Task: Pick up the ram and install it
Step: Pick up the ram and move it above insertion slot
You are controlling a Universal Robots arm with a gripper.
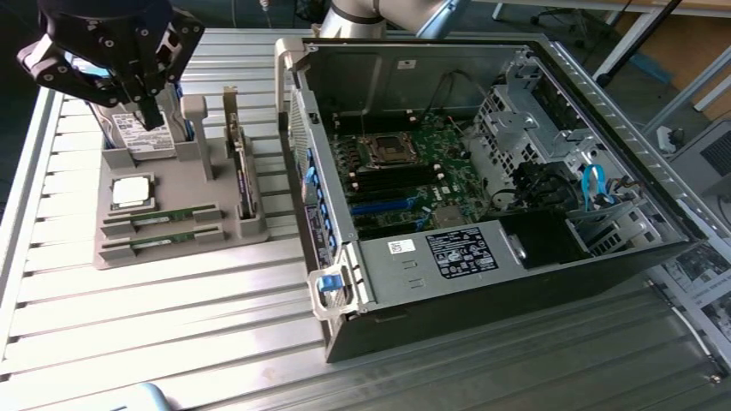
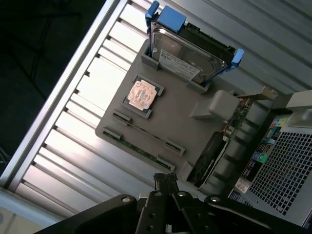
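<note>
From my station I see the table (image 1: 171, 325) (image 2: 63, 161) as a run of silver ribbed metal slats with dark grooves between them, catching a hard glare on the strips beside the grey holder tray (image 1: 211, 244) (image 2: 170, 117). The tray lies at nine o'clock in the exterior view, and the open computer case (image 1: 491, 171) (image 2: 287, 161) fills the middle through three o'clock, lying on its side with the motherboard bared. The ram (image 1: 160, 217) (image 2: 146, 130) stands on its long edge in its slot on the tray, just beside the square processor chip (image 1: 129, 190) (image 2: 141, 93), with a second stick (image 1: 157, 242) (image 2: 138, 147) in the slot alongside it, on the side away from the chip. A hard drive (image 1: 143, 137) (image 2: 187, 53) in a blue carrier stands at the tray's far end, and a bracketed card (image 1: 240, 171) (image 2: 214, 151) stands on edge along the side nearest the case. My hand (image 1: 149, 116) (image 2: 165, 183) hangs at ten o'clock in the exterior view, in front of the hard drive, its fingers pressed together and gripping nothing, well apart from the ram. Beyond the table, the room is dark at nine o'clock, with a wood-coloured panel (image 1: 691, 38) at two o'clock and printed sheets (image 1: 699, 270) on the floor at four o'clock.
</note>
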